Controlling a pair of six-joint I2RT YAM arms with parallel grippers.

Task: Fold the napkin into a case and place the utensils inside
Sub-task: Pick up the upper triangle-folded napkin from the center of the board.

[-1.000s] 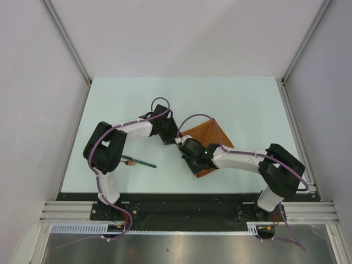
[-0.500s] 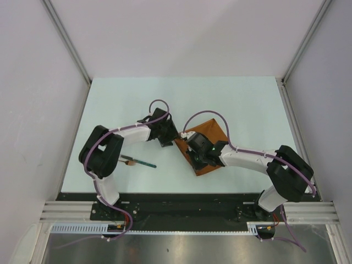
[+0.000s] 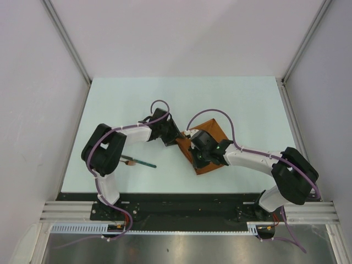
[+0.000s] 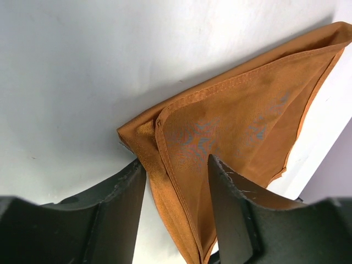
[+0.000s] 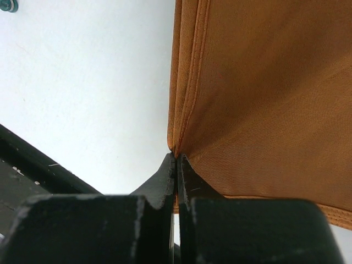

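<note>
The folded napkin [image 3: 213,132] lies just right of the table's middle. Its left corner is straddled by the left gripper [image 4: 175,212], whose jaws stand apart. A fold at its edge is pinched by the closed right gripper [image 5: 176,165]. The utensils [image 3: 139,162] lie well apart to the left on the pale table [image 3: 126,99], which is enclosed by plain grey walls [image 3: 181,33].

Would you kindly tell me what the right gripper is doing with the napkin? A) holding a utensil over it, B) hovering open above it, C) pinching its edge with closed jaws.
C: the right wrist view shows the right gripper with its jaws closed together on the hemmed edge of the napkin.
</note>
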